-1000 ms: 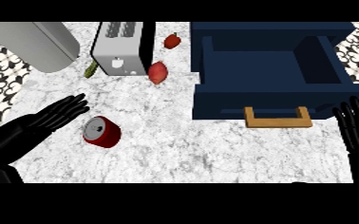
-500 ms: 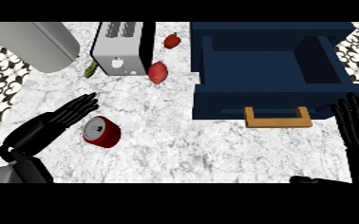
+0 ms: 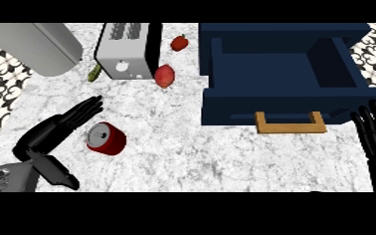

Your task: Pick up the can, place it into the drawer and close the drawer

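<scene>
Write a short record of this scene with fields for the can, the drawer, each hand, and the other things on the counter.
can: red can, stands upright on the counter, outside the drawer
drawer: dark blue drawer, open, nothing visible inside; wooden handle at its front
left hand: left hand open, fingers straight, close beside the can on its left, not holding it
right hand: right hand open, resting at the right edge
other things: toaster; two red fruits beside it

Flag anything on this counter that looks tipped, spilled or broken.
Nothing stands out. The can sits on the counter close to the left robot hand, with no spill round it; it stands upright. The drawer stands open, and nothing looks damaged.
</scene>
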Available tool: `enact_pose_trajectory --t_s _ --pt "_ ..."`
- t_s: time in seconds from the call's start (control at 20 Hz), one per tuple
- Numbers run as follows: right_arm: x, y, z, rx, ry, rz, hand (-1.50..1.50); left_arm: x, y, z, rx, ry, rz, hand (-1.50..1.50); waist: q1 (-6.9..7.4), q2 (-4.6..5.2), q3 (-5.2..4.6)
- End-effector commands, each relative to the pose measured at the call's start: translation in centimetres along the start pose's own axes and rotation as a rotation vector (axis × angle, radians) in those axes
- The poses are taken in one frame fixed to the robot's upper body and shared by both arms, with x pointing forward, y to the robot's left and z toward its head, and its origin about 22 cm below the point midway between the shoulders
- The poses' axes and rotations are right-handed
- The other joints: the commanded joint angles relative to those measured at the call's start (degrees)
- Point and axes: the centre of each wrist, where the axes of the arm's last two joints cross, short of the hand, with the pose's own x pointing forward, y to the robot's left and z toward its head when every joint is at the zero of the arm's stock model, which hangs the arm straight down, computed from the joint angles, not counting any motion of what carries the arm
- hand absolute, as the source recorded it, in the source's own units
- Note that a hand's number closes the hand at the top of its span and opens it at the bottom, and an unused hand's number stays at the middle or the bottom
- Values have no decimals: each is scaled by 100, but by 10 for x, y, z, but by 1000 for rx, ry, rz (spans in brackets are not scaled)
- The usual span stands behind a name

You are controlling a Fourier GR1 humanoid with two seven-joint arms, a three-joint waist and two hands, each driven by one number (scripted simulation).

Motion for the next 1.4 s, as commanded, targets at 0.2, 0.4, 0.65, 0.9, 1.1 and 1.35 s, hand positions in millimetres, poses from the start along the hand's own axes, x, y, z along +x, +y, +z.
enact_pose_trajectory --t_s 0.2,0.4,0.65,0.9,1.1,1.35 --pt "-4 -2 -1 -2 -9 6 -150 -26 3 -5 -40 -46 9 -150 -7 3 0" --pt "-6 -7 1 -4 -10 -9 -150 -44 8 0 -48 -41 17 -150 -41 16 -4" --pt "-3 -1 -15 -21 -17 -3 -150 -51 7 7 -48 -22 10 -150 14 6 -1" --pt "-8 -3 7 -22 -7 12 -150 -52 24 1 -16 1 11 -150 -41 9 -1" --pt "2 -7 -8 -1 -26 -1 -150 -75 13 4 -3 43 22 -150 -59 26 -6" --pt "0 -3 3 -3 -41 -17 -150 -69 14 -21 -15 1 16 -150 -78 20 -4"
